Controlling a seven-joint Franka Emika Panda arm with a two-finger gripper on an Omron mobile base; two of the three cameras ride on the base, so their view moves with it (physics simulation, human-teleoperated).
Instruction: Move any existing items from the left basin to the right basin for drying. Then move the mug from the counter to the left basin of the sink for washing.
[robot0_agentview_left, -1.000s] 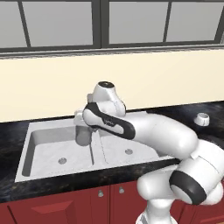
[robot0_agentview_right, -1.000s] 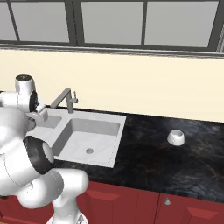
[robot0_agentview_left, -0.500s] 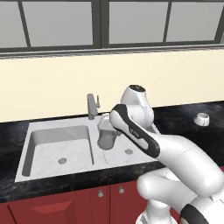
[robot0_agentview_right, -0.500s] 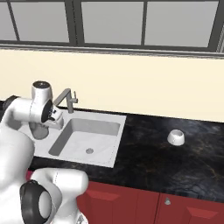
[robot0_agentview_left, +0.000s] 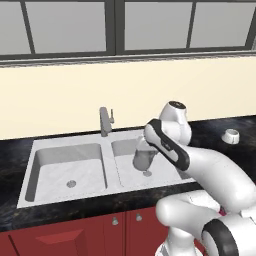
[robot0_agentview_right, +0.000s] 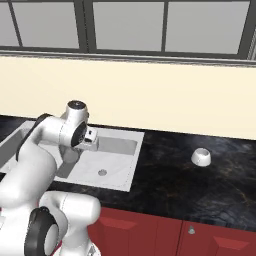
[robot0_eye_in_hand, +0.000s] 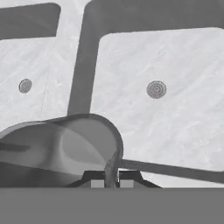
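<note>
Cup (robot0_agentview_left: 142, 159), pinched by its rim in the gripper (robot0_eye_in_hand: 111, 175), is hanging above the right basin (robot0_agentview_left: 165, 172), needing lowering and release.

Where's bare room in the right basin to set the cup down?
The right basin floor is bare all round its drain, out to its walls. The gripper holds the dark grey cup above the divider side; the faucet crowds the back rim. The left basin is bare too.
</note>
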